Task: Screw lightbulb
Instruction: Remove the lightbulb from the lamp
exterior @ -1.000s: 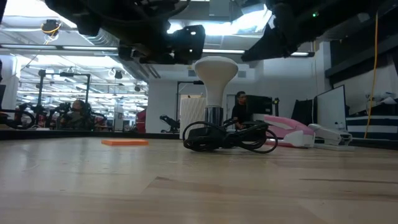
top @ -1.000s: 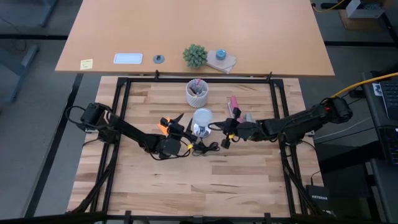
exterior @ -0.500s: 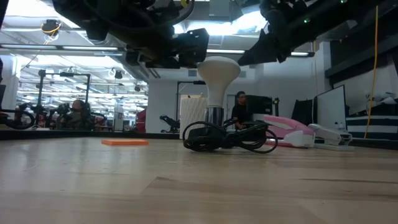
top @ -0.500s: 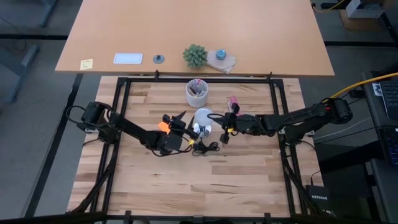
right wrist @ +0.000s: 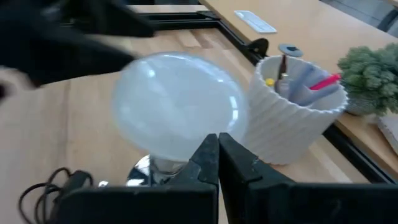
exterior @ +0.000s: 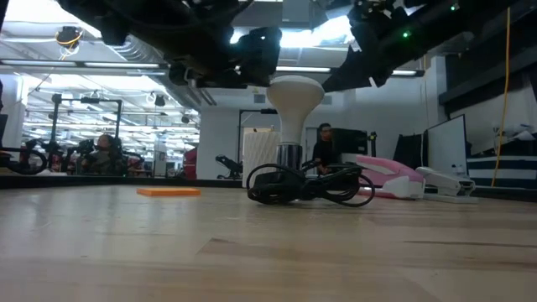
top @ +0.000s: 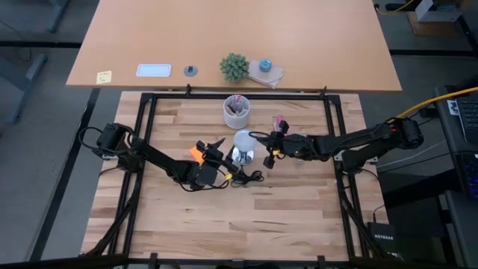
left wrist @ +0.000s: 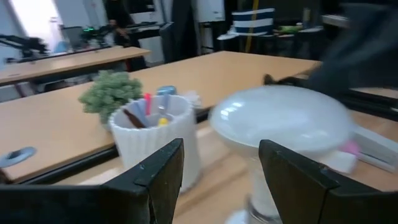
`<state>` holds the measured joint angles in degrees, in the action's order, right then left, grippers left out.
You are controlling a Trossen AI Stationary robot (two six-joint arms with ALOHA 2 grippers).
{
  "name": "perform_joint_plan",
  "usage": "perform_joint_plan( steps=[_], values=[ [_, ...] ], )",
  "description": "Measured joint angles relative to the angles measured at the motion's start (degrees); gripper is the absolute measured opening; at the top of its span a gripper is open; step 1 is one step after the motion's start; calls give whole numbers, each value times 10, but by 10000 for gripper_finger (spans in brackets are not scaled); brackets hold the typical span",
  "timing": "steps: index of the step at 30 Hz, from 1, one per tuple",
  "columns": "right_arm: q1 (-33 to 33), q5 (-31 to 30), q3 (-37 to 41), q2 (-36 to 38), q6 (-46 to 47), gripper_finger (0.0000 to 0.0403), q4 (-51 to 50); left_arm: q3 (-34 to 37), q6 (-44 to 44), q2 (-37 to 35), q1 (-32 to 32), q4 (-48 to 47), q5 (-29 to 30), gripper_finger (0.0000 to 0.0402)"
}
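Lightbulb (top: 243, 140) upright mid-table in a silvery fitting (exterior: 288, 156); coiled black cord (exterior: 309, 184) heaped at its base, blocking low approach from the front. Left gripper (top: 217, 149), jaws apart, just beside the bulb on one flank; right gripper (top: 270, 148), jaws closed, near the other flank. White pen cup (top: 237, 110) close behind the bulb. Pink stapler (exterior: 388, 176) further right. Near half of wooden table (top: 246, 220) open.

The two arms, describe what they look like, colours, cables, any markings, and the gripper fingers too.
Both arms are dark, slender and jointed, with black cables along them. The left gripper has orange parts beside it and a small yellow tag near the wrist. The right gripper also shows small yellow and orange marks. Its fingers are flat, black and tapered; the left fingers are wedge-shaped.
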<state>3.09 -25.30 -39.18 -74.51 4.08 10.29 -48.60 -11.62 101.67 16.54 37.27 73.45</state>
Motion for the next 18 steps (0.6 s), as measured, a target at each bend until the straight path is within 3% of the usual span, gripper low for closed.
perform_joint_plan(
  steps=[7, 18],
  values=[
    [-6, 22, 0, 0, 0, 3, 4, 0, -7, 0, 9, -2, -17, 205],
    [-8, 6, -1, -39, -6, 3, 57, 0, -34, 0, -6, -2, -94, 205]
  ],
)
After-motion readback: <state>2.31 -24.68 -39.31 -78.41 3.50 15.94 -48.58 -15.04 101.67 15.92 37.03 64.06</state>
